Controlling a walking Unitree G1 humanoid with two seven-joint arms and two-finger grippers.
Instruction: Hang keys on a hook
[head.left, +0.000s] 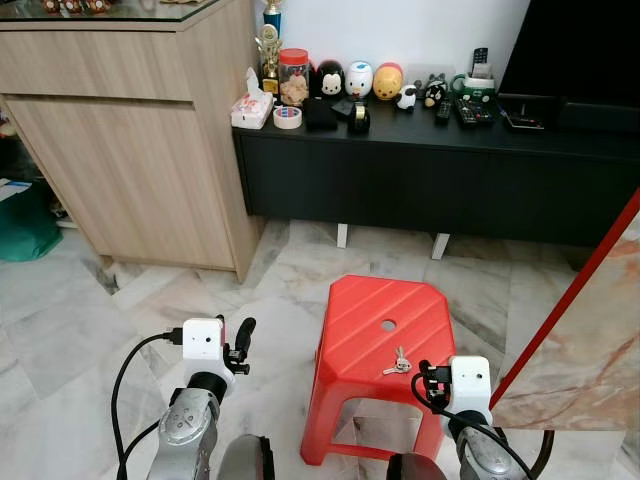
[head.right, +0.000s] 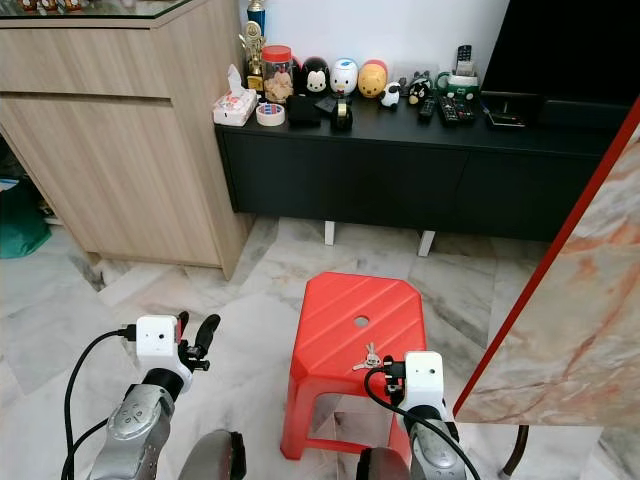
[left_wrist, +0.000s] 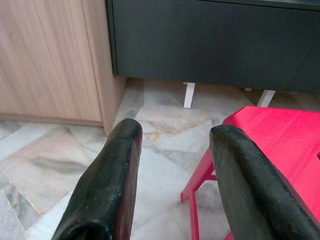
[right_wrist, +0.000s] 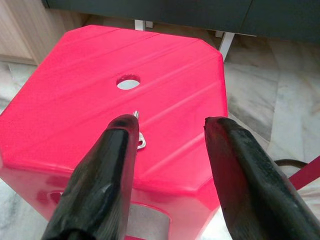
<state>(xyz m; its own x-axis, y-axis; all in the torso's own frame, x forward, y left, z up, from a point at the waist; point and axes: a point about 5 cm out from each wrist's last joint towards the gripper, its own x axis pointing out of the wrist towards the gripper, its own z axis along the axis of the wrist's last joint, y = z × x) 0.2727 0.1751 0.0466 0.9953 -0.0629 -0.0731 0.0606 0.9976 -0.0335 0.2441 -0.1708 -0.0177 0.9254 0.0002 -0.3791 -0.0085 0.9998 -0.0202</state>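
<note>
the keys (head.left: 398, 363) lie on the red stool (head.left: 360, 318), near its front edge, just in front of the round hole in the seat. the step in hand is the reach: the right gripper (right_wrist: 170, 150) hovers wide open at that edge, one finger hiding part of the keys in its wrist view. next it likely needs to shift over them and close. the left gripper (left_wrist: 172, 165), also wide, faces the floor beside the stool. the head views add the black cabinet (head.left: 440, 170) behind.

text: none legible | labels on jar (head.left: 294, 76) and tissue pack (head.left: 252, 108): too small to read
</note>
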